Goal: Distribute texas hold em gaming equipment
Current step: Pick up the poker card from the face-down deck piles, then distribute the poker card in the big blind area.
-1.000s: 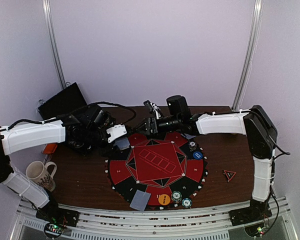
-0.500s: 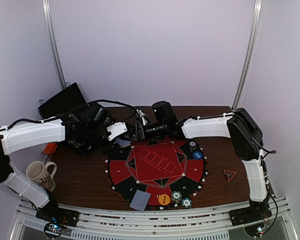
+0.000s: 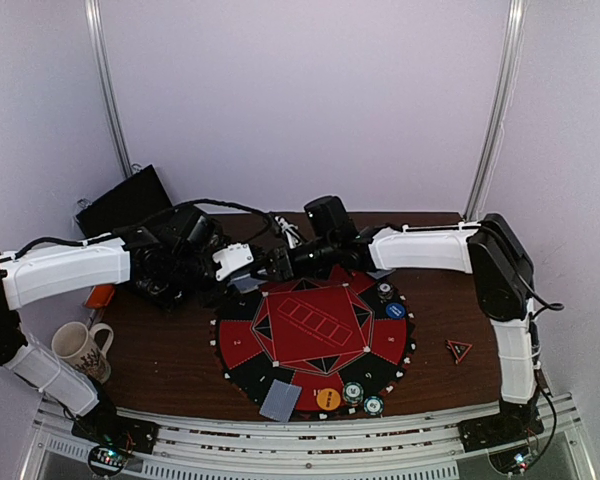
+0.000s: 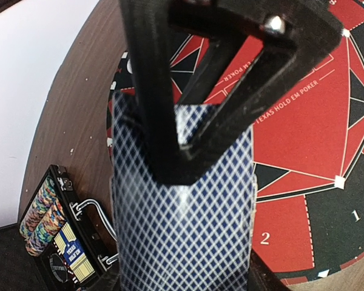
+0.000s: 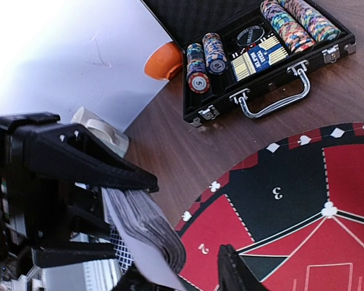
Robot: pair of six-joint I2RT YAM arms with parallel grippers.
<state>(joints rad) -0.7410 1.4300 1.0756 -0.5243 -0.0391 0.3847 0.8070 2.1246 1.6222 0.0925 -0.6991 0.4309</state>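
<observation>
Right arm (image 3: 420, 247) swung left over the poker mat (image 3: 310, 330) to the card deck (image 4: 182, 224), clamped in left fingers (image 4: 148, 91) above the mat's far-left rim, right fingers (image 5: 230, 276) parted at its edge: dealing step, next pinch off one card; three chip stacks (image 3: 352, 392), two button discs (image 3: 328, 398) already out.

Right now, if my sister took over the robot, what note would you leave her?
Left gripper: shut on the deck of cards, held over the mat's far-left edge.
Right gripper: looks open, fingers either side of the deck's end.
Done: near seat has a face-down card, orange disc, two chip stacks; right seat has a chip stack and blue disc.
To do: seats 2 and 3 show nothing yet; more chips sit in the case.
</observation>
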